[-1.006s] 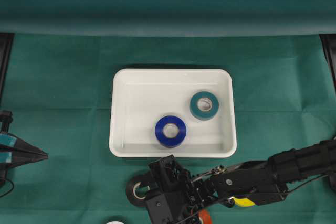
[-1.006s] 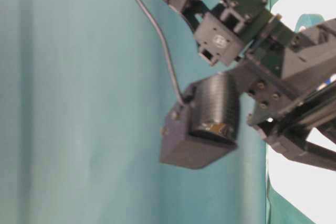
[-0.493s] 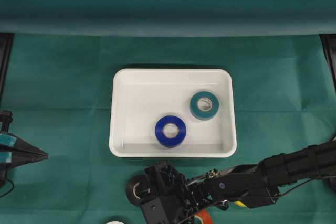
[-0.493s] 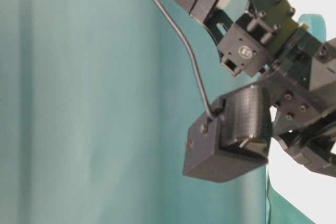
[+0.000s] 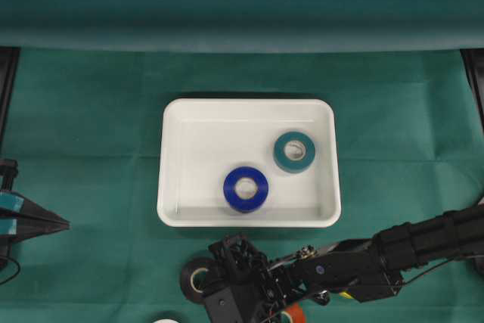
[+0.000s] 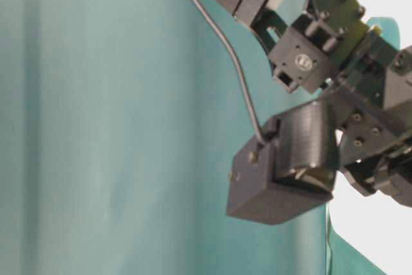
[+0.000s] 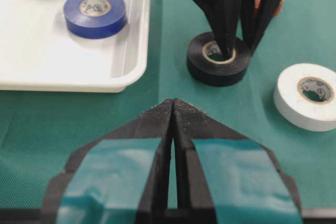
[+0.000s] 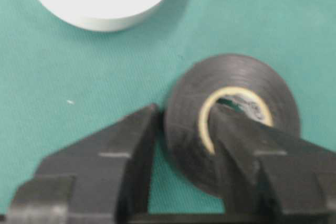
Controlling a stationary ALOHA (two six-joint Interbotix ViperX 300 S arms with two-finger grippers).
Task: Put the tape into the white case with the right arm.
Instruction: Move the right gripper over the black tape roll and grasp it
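Note:
A black tape roll [image 5: 192,280] lies flat on the green cloth in front of the white case [image 5: 162,187]. My right gripper [image 8: 185,116] is shut on its wall, one finger down in the core and the other against the outer side; the left wrist view shows the same grip on the black roll [image 7: 218,66]. The white case [image 7: 134,72] holds a blue roll [image 5: 246,188] and a teal roll [image 5: 294,152]. My left gripper [image 5: 64,224], with light-blue bands, rests shut and empty at the left edge, its tips [image 7: 172,102] touching.
A white roll [image 7: 312,100] lies on the cloth near the black one and an orange roll [image 5: 293,314] sits under the right arm at the front edge. The right arm's wrist [image 6: 302,62] fills the table-level view.
The right gripper came down over the black roll and its jaws closed on the roll's wall. The left arm has not moved.

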